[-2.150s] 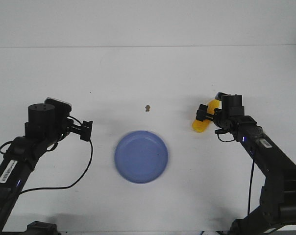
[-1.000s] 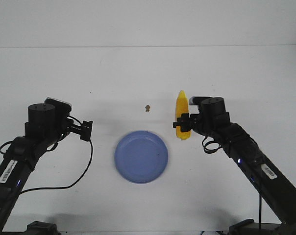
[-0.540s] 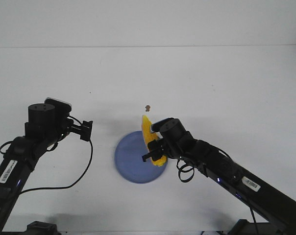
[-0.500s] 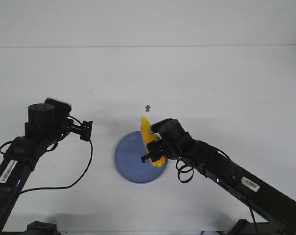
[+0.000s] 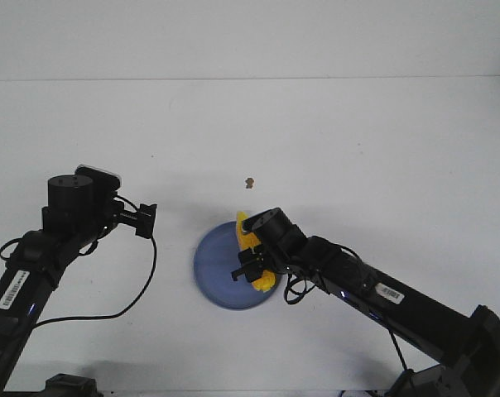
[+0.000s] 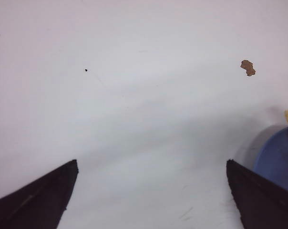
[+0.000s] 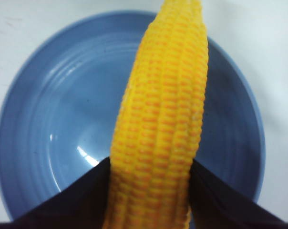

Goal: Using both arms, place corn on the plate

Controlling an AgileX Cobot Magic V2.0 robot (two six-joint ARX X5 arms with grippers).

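Yellow corn (image 7: 160, 124), clenched in the right gripper (image 5: 252, 270) over the plate (image 7: 44, 119), should go down flat at the plate's middle before letting go; the left gripper (image 6: 149, 198) waits spread apart.

No readable text

White stickers with barcode-like marks sit on the left arm (image 5: 16, 287) and right arm (image 5: 388, 291), their print too small to make out.

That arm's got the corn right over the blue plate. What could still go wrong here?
The right gripper holds the corn over the plate, gripped near its thick end. It's round and tapered, so if released while above the dish it might roll off. Its tip seems to pass the plate's far rim, so it may settle on the edge, not inside.
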